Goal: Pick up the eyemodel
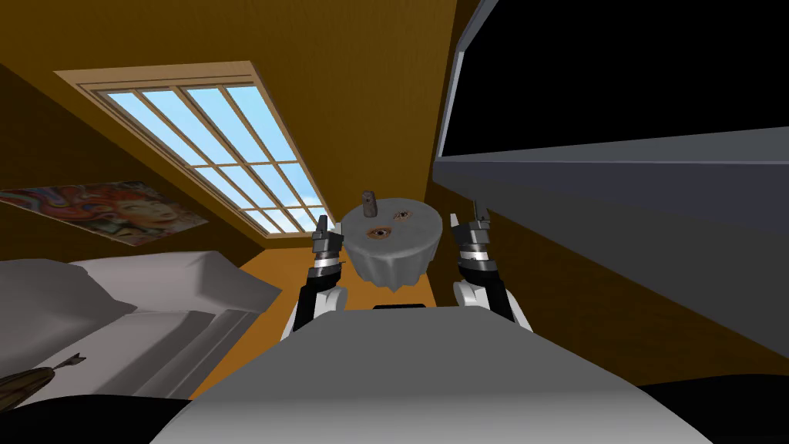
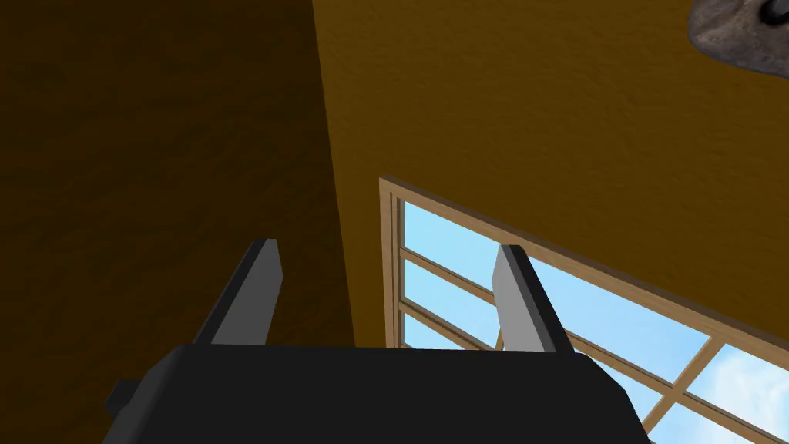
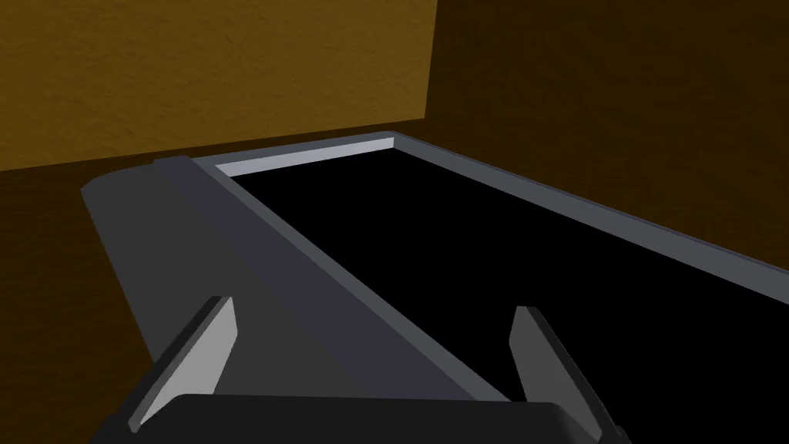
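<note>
**Desk:** Where is the eye model from where you sit?

**Operator:** I count two. Both lie on the small grey-draped round table (image 1: 401, 262) straight ahead of me. The nearer eye model (image 1: 380, 232) is on the top toward my side, a little left of the middle. The farther eye model (image 1: 401, 215) lies behind it and to its right, and the two are apart. Each is a flat brownish shape with a dark iris facing up. I cannot tell which one the task means.

**Desk:** Anything else on that table?

**Operator:** A short dark cylinder (image 1: 369, 203) stands upright at the far left of the top. It is near the farther eye model but not touching it.

**Desk:** And your hands?

**Operator:** My left gripper (image 1: 322, 224) is raised just beside the table's left edge, and my right gripper (image 1: 465, 216) is off the right edge with a clear gap. Neither touches the table or either eye model. Through the left wrist camera I see that hand's fingers (image 2: 262, 297) spread wide with nothing between them. The right hand's fingers (image 3: 208, 339) are spread wide too and hold nothing.

**Desk:** What surrounds the table?

**Operator:** An orange wall with a paned window (image 1: 208, 146) runs off to my left, with a colourful painting (image 1: 108, 208) hanging beside it. Below the painting is a pale grey sofa. To my right, a grey frame (image 1: 462, 77) borders a black area.
</note>
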`<state>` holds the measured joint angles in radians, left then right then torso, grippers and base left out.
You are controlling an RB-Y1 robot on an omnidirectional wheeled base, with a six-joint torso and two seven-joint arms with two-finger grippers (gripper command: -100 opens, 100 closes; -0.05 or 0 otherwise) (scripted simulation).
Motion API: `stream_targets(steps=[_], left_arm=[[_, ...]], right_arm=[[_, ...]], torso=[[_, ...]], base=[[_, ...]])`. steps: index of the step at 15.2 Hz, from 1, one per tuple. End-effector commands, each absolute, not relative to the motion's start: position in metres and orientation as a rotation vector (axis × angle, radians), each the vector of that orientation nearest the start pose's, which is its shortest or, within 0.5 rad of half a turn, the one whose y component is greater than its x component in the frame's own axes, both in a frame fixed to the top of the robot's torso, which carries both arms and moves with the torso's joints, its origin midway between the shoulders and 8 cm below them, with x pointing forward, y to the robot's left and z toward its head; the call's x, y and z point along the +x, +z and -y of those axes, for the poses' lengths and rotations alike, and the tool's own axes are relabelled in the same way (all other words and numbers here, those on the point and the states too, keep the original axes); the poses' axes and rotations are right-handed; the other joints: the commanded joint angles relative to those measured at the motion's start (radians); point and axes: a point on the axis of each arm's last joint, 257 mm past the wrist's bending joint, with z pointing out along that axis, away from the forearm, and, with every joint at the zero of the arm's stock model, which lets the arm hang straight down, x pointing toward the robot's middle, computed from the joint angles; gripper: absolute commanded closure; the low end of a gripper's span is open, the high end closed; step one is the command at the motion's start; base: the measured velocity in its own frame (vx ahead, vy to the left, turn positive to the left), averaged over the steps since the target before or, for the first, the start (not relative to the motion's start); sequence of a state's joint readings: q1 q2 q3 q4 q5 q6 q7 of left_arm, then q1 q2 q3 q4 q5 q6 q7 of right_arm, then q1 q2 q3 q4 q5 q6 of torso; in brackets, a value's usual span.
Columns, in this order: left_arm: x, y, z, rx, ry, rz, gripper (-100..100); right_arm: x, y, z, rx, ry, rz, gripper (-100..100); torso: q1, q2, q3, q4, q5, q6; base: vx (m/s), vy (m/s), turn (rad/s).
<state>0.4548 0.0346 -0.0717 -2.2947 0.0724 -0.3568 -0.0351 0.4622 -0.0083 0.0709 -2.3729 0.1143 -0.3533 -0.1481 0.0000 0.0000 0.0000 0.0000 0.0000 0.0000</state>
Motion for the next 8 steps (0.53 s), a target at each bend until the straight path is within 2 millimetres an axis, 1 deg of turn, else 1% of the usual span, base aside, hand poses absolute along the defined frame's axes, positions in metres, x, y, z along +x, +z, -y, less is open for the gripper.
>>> stream_targets(steps=[1,2,3,5,6,7,8], left_arm=[[0.378,0.011,-0.25,-0.738,-1.394,-0.732,-100],[0.383,0.008,-0.248,-0.742,-1.398,-0.757,-100],[0.383,0.008,-0.248,-0.742,-1.398,-0.757,-100],[0.394,0.001,-0.244,-0.757,-1.409,-0.809,-100],[0.395,0.0,-0.244,-0.762,-1.407,-0.815,-100],[0.401,-0.003,-0.242,-0.77,-1.415,-0.839,-100],[0.402,-0.006,-0.242,-0.778,-1.412,-0.846,-100]], right_arm=[[0.355,0.049,0.241,0.668,1.437,-0.659,0],[0.355,0.049,0.241,0.668,1.437,-0.659,0],[0.355,0.049,0.241,0.668,1.437,-0.659,0],[0.355,0.049,0.241,0.668,1.437,-0.659,0],[0.355,0.049,0.241,0.668,1.437,-0.659,0],[0.355,0.049,0.241,0.668,1.437,-0.659,0],[0.355,0.049,0.241,0.668,1.437,-0.659,0]], torso=[[0.0,0.0,0.0,0.0,0.0,0.0],[0.0,0.0,0.0,0.0,0.0,0.0],[0.0,0.0,0.0,0.0,0.0,0.0],[0.0,0.0,0.0,0.0,0.0,0.0],[-0.001,0.0,0.0,0.0,0.0,0.0],[-0.001,0.0,0.0,0.0,0.0,0.0],[-0.001,0.0,0.0,0.0,0.0,0.0]], base=[[-0.004,-0.005,-0.013],[-0.008,-0.011,-0.028],[-0.009,-0.01,-0.021],[-0.011,-0.013,-0.021],[-0.01,-0.013,-0.018],[-0.011,-0.012,-0.021],[-0.009,-0.012,-0.021]])
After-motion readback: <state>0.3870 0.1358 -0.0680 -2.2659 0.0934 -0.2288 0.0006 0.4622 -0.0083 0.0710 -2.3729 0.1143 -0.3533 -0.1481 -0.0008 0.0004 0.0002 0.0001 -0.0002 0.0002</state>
